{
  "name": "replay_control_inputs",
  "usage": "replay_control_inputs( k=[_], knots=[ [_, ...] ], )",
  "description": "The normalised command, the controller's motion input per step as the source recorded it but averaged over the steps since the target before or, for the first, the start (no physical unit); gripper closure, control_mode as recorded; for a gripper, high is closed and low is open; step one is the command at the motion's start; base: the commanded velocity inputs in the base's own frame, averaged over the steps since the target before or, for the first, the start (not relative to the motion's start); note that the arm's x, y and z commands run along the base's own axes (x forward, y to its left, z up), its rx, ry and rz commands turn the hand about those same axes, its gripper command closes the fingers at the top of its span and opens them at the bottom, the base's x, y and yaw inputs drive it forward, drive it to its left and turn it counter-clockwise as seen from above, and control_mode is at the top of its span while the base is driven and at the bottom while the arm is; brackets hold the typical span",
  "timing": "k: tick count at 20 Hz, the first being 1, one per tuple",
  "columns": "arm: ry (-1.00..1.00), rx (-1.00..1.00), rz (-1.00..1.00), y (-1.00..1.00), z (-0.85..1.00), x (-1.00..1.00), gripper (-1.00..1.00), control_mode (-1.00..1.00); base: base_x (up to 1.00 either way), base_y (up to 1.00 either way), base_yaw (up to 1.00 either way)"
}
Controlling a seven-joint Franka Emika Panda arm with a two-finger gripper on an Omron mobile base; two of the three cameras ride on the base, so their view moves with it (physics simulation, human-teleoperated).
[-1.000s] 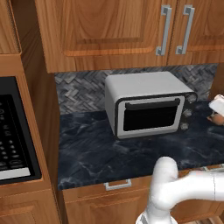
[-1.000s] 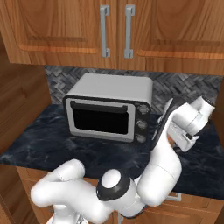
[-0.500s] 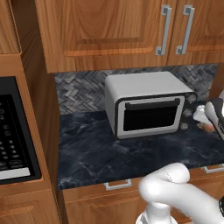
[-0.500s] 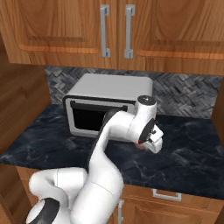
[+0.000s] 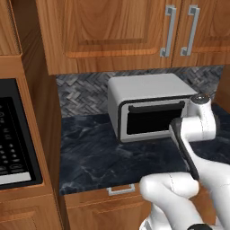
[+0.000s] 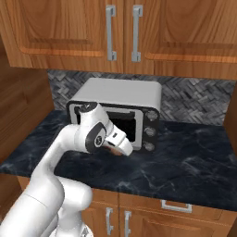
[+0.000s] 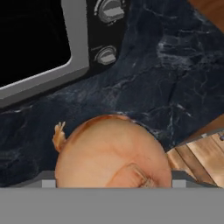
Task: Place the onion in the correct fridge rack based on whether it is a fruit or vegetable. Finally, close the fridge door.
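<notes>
One onion [image 7: 111, 153], seemingly held above counter [image 7: 166, 70].

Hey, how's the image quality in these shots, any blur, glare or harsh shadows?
Left base view: even light, soft-edged, no glare on the toaster oven. Right base view: the same, with faint shading under the cabinets. Hand view: the onion looms large and slightly soft, without highlights.

The round tan-brown onion [image 7: 113, 153] is hidden below by the gripper's grey fingers in the hand view, their tips visible on either side. In front of the white toaster oven [image 5: 148, 105], the robot's white arm [image 5: 197, 130] covers its knobs.
</notes>
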Motion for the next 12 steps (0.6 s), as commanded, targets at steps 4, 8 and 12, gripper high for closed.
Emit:
replay_control_inputs(
  k=[4,8,12],
  knots=[
    [0.16,-0.21,0.07,1.0,0.0,0.0,1.0,-1.0,0.0,0.0,0.0],
    [0.12,-0.02,0.06,0.36,-0.07,0.05,1.0,-1.0,0.0,0.0,0.0],
    [0.0,0.0,-0.01,0.12,0.0,-0.03,1.0,1.0,-0.17,0.02,0.0]
  ],
)
